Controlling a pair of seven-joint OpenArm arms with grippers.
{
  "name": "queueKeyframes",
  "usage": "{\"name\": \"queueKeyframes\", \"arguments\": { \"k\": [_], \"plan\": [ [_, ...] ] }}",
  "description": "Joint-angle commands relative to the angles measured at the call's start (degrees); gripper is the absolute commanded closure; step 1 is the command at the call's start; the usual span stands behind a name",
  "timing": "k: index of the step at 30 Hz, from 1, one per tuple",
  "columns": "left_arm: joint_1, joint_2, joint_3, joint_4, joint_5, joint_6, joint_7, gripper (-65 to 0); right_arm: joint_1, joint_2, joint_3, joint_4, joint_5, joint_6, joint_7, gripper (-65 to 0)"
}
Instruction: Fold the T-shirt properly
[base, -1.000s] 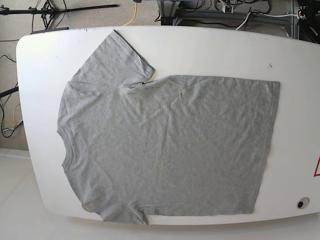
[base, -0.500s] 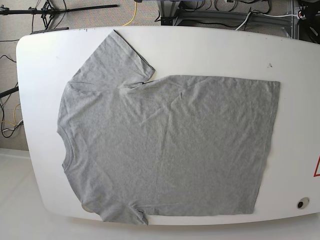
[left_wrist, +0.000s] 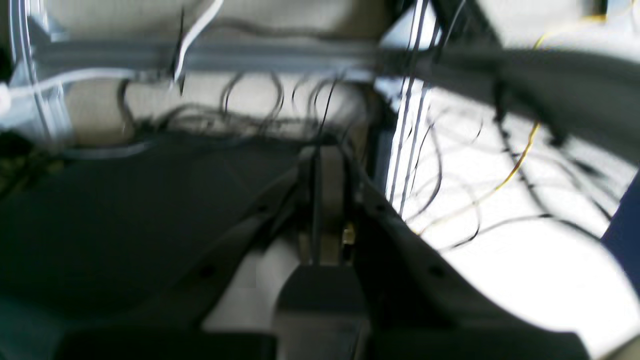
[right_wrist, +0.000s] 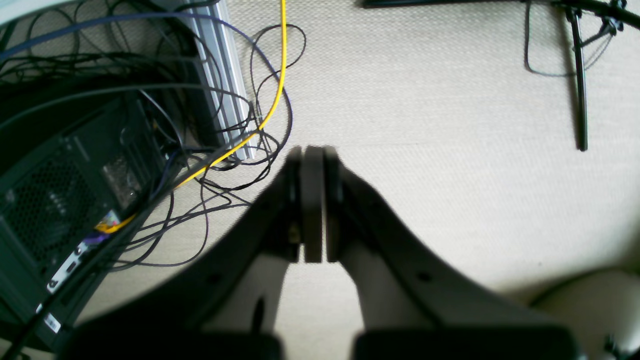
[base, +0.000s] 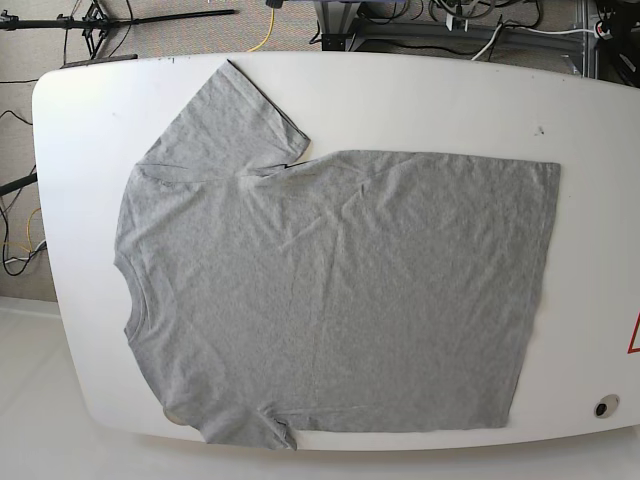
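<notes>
The heather-grey T-shirt (base: 330, 285) lies spread flat on the white table (base: 420, 95) in the base view, collar at the left, hem at the right, one sleeve pointing to the far left corner and the other at the near edge. Neither arm shows in the base view. My left gripper (left_wrist: 322, 200) is shut with nothing between its fingers, seen blurred in the left wrist view over cables. In the right wrist view my right gripper (right_wrist: 312, 200) is shut and empty above the carpeted floor. The shirt appears in neither wrist view.
Behind the table's far edge run cables, a yellow cord (base: 262, 35) and a metal frame (base: 400, 30). A dark computer case (right_wrist: 60, 200) and aluminium rail (right_wrist: 225, 80) sit on the floor at left. A tripod leg (right_wrist: 580, 85) lies at right.
</notes>
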Motion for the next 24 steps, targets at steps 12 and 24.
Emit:
{"name": "queueKeyframes", "arguments": {
  "k": [12, 24],
  "plan": [
    [14.6, -2.3, 0.6, 14.8, -2.5, 0.0, 1.1, -0.2, -14.8, 1.8, -0.3, 15.6, 0.9, -0.1, 3.3, 0.0],
    [25.2, -3.6, 1.7, 31.2, -1.7, -0.2, 2.6, 0.0, -22.1, 3.2, 1.2, 26.3, 3.9, -0.1, 2.9, 0.0]
  ]
}}
